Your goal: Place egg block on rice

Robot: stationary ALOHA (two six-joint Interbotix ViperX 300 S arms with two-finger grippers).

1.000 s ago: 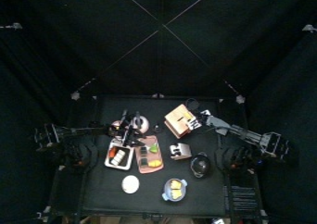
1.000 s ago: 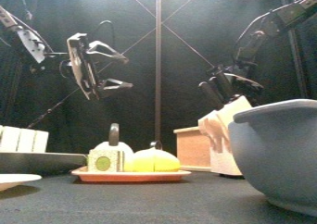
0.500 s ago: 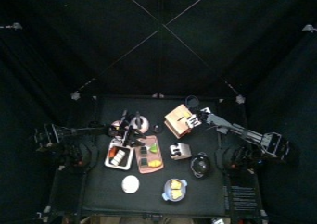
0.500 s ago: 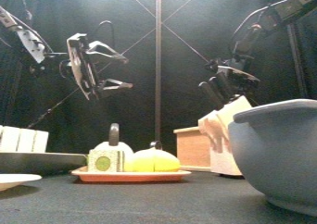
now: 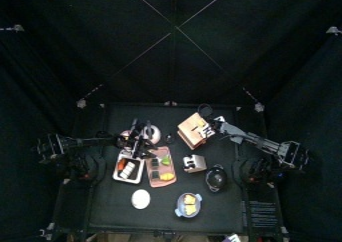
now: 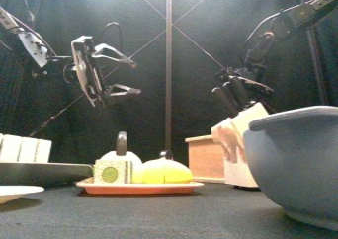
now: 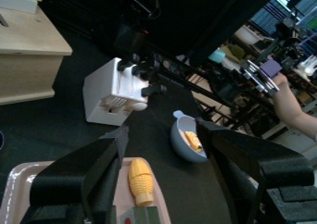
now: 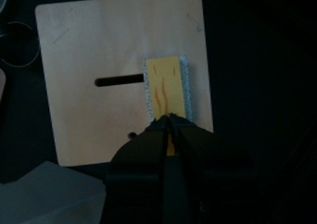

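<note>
1. Right gripper [image 8: 171, 126]: the right wrist view shows both jaws meeting in a narrow point right at the near end of the egg block [image 8: 168, 87]. The tips look pressed together there, but whether they pinch the block cannot be told (tips overlap its edge only).

2. Egg block: a yellow strip w/ a pale blue-white edge along one side. It lies flat on the wooden board [image 8: 106, 80], near one long edge of it, parallel to that edge. A dark slot is cut in the board beside the block.

3. Board position: in the top view the board [image 5: 195, 128] sits at the table's rear right, under the right arm's gripper [image 5: 214, 119]. In the front view the right gripper [image 6: 238, 93] hangs above the wooden box-like shape at right.

4. Left gripper [image 7: 168, 154]: jaws spread wide apart, nothing between them. It hangs high over the table's left side (front view, gripper [image 6: 103, 73] well above the tray).

5. Tray [image 6: 138, 187]: pinkish, holds a rice block w/ a green mark [image 6: 117, 170] and a yellow rounded piece [image 6: 164, 171] just beside it, touching or nearly so.

6. Other items: a large grey bowl [image 6: 297, 159] fills the front right; a white holder [image 7: 118, 91] and a small bowl w/ yellow content [image 7: 190, 140] show in the left wrist view. A person's arm [image 7: 294, 117] shows past the curtains.
</note>
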